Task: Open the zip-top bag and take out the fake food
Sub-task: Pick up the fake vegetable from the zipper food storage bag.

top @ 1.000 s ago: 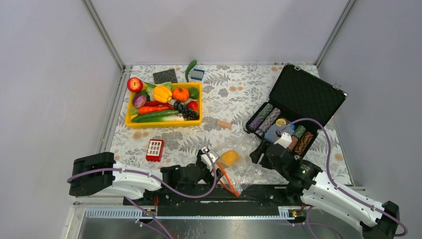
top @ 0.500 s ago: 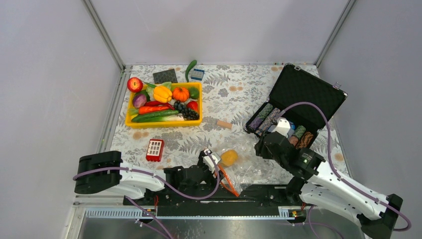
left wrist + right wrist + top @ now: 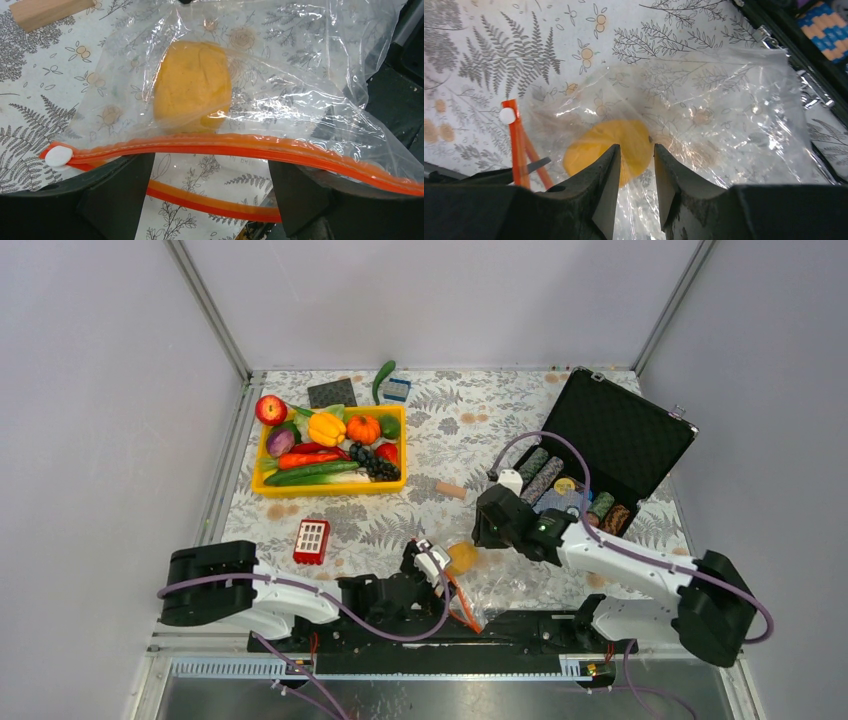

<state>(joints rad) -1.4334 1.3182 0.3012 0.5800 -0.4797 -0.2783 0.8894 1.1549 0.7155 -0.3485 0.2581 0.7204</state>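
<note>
The zip-top bag [image 3: 510, 575] lies crinkled on the table's near middle, holding one yellow-orange round fruit [image 3: 461, 557]. In the left wrist view the fruit [image 3: 192, 87] sits just behind the orange zip strip [image 3: 225, 145], whose two sides are parted. My left gripper [image 3: 207, 200] is open wide, and the upper strip lies across both fingers. It shows at the bag's mouth in the top view [image 3: 437, 562]. My right gripper [image 3: 636, 150] hovers over the bag [image 3: 724, 115] above the fruit [image 3: 586, 145], its jaws a narrow gap apart and holding nothing.
A yellow tray [image 3: 262, 480] of fake food stands back left, with a red apple [image 3: 270, 409] on its corner. An open black case [image 3: 620, 430] with chip rolls [image 3: 540, 475] is at the right. A red-and-white block [image 3: 311, 541] and a wooden block [image 3: 451, 489] lie near the bag.
My right arm has swung left from the black case to above the bag and fruit. My left gripper has stayed at the bag's mouth.
</note>
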